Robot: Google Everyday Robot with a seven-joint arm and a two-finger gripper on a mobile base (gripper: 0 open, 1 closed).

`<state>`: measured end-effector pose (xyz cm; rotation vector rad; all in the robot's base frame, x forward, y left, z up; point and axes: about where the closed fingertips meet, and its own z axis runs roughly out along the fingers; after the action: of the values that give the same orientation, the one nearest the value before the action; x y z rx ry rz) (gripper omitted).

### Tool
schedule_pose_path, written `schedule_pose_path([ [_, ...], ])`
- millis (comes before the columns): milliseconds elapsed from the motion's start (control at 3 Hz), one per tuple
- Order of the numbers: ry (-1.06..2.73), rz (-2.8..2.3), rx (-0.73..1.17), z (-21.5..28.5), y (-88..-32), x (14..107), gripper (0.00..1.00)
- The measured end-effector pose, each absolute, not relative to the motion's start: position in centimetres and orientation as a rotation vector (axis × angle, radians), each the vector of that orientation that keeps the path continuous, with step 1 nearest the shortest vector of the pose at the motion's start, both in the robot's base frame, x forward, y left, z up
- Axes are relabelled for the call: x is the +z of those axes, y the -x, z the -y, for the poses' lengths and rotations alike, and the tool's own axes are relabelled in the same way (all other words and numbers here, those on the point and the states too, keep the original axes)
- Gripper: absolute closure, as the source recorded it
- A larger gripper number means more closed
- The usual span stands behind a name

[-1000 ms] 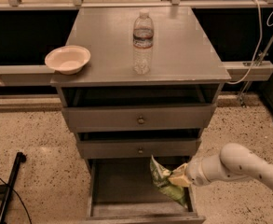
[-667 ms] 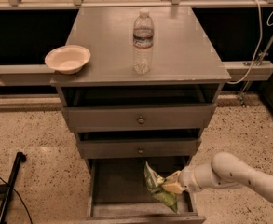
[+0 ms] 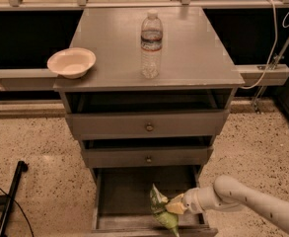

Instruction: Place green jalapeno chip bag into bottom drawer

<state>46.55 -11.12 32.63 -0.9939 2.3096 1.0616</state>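
The green jalapeno chip bag (image 3: pixel 162 212) is a crinkly light-green bag held upright inside the open bottom drawer (image 3: pixel 124 191), near the drawer's front right part. My gripper (image 3: pixel 175 207) reaches in from the right on a white arm and is shut on the bag's right side. The bag's lower end hangs at about the drawer's front wall. The drawer is pulled out and its flat grey floor shows to the left of the bag.
Above are two shallower grey drawers with brass knobs (image 3: pixel 149 127). On the cabinet top stand a water bottle (image 3: pixel 151 44) and a cream bowl (image 3: pixel 71 62). A black pole (image 3: pixel 10 196) lies on the speckled floor at left. A cable (image 3: pixel 277 38) hangs at right.
My gripper has moved left and down with the bag, carrying it deeper over the open bottom drawer. The bottle and bowl have not moved.
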Motion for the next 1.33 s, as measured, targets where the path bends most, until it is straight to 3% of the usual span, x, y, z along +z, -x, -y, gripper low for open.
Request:
schedule_pose_path([
  [1333,0.879,-2.006,1.170,13.2,-52.0,30.1,1.00],
])
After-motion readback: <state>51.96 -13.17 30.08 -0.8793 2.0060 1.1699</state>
